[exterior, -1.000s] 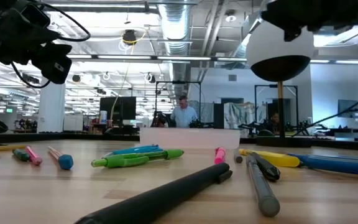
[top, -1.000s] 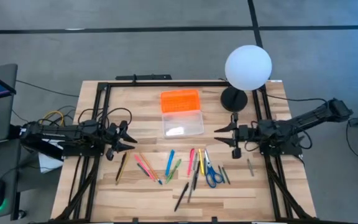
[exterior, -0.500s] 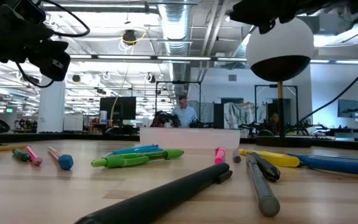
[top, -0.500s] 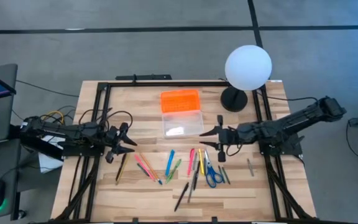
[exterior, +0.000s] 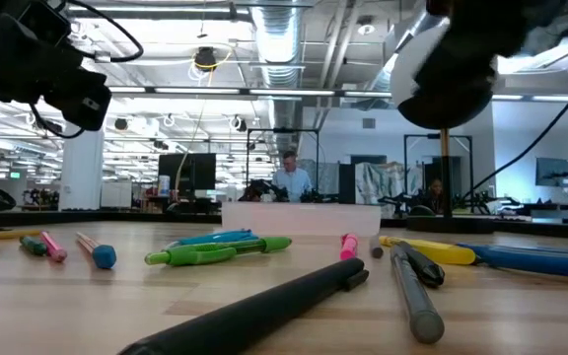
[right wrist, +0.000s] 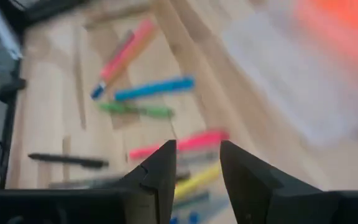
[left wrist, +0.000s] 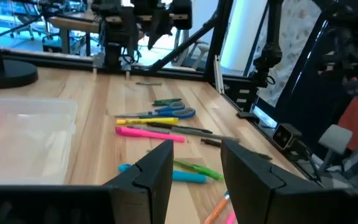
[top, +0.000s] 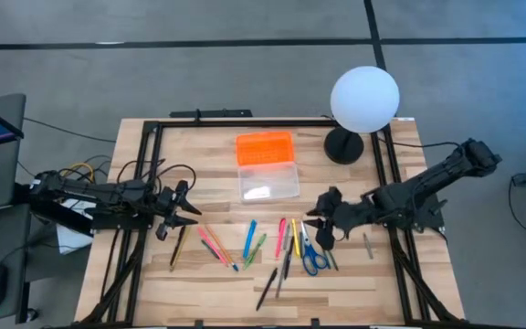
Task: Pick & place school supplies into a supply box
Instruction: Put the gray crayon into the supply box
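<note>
- The right gripper [top: 320,222] hangs over the right-hand cluster of school supplies [top: 292,242] on the bench [top: 135,274], with its arm reaching in from the right edge.
- In the right wrist view its fingers [right wrist: 160,171] stand a little apart with nothing between them; a pink marker [right wrist: 179,143] and a yellow one [right wrist: 194,180] lie just beyond the tips.
- That cluster is the pink and yellow markers, the blue-handled scissors [top: 310,252] and a few dark pens. All run roughly front to back, nearly parallel and close beside one another.
- From above, the fingers point toward the bench's middle, so they cross the long axes rather than run along them. I judge that suits closing across a single pen.
- The supply box [top: 268,168] sits behind the spread with its orange lid [top: 264,147] laid open behind the clear tray. It is near the right gripper, up and toward the centre.
- The left gripper [top: 186,206] waits over the left side, fingers [left wrist: 157,171] apart and empty, near the dark pencil [top: 177,245] and pink pens [top: 212,243] there.
- The right arm looks the nearer one to the box and to the crowded cluster. How high its tips ride above the markers is hard to judge from here.
- The risk I see is the tight packing: a neighbour may get nudged.
</note>
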{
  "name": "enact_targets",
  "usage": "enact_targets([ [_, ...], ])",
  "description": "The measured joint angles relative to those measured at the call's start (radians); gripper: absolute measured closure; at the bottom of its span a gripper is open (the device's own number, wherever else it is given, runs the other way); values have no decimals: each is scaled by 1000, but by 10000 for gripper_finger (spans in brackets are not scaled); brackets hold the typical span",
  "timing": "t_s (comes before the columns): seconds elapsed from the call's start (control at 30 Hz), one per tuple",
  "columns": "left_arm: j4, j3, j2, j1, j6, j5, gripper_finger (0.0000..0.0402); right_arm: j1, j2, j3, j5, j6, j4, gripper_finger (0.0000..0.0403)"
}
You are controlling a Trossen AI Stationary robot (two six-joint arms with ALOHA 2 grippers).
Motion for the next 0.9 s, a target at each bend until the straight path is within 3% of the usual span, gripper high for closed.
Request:
enact_targets([
  [0.3, -105, 4, 0, 0, -2, -116, 272, 107, 93, 76, 6, 501, -398, 285],
  [0.47, -114, 5, 0, 0, -22, -141, 272, 161, 111, 102, -58, 757, -592, 285],
  [0.7, -117, 5, 0, 0, -33, -139, 272, 276, 111, 103, -177, 1103, -748, 285],
  [0.9, -118, 5, 0, 0, -18, -139, 272, 359, 123, 103, -222, 1291, -789, 285],
])
